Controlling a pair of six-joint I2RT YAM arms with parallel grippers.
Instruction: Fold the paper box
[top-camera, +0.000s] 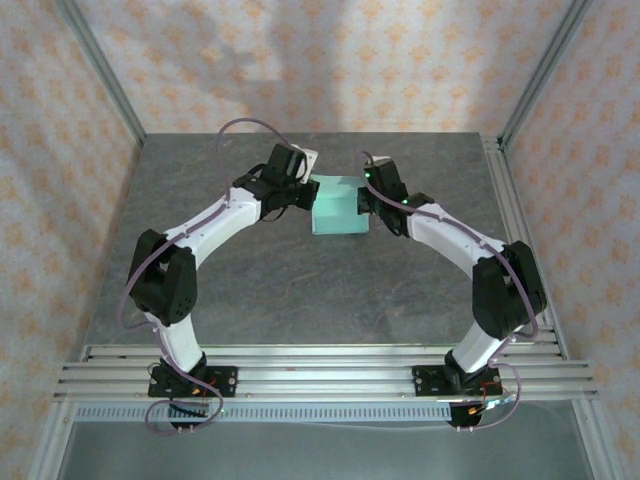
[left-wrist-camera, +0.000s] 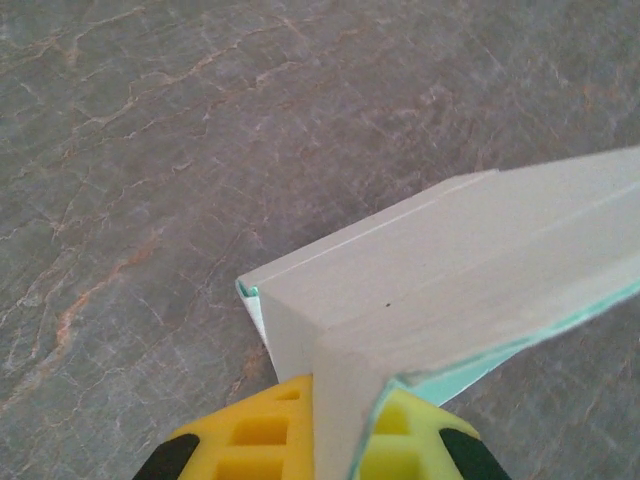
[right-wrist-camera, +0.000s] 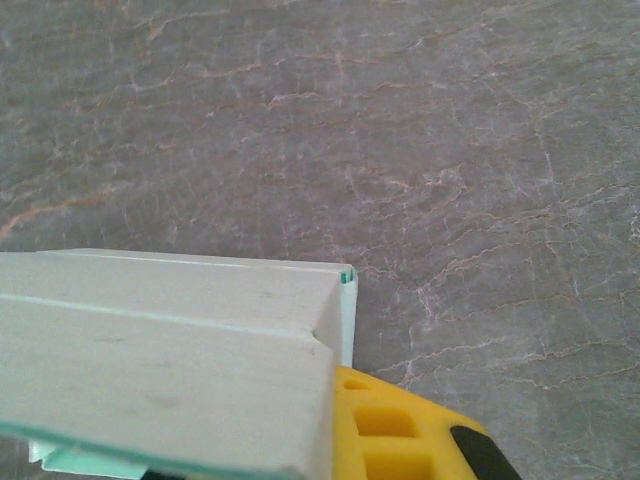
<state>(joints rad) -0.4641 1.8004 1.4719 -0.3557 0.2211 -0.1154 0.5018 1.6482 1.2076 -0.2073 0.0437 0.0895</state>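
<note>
The paper box (top-camera: 338, 205) is sitting between my tools above the counter's (top-camera: 300, 290) far middle. My left tool (top-camera: 303, 192) is pinching its left edge, my right tool (top-camera: 366, 203) its right edge, seemingly lifted.

Top view: light even and diffuse, no glare. Soft, blurred shadows fall on the patterned back wall (top-camera: 250, 70), with fainter ones under the arms on the grey marbled surface (top-camera: 300, 290). Thin pale mint-blue card box (top-camera: 338, 205) reads bright. Wrist views: card faces wash out nearly white. Yellow fingers (left-wrist-camera: 255, 435) of the left tool (left-wrist-camera: 335, 435) are out of focus at the bottom edge. Surface veining is fairly sharp.
</note>
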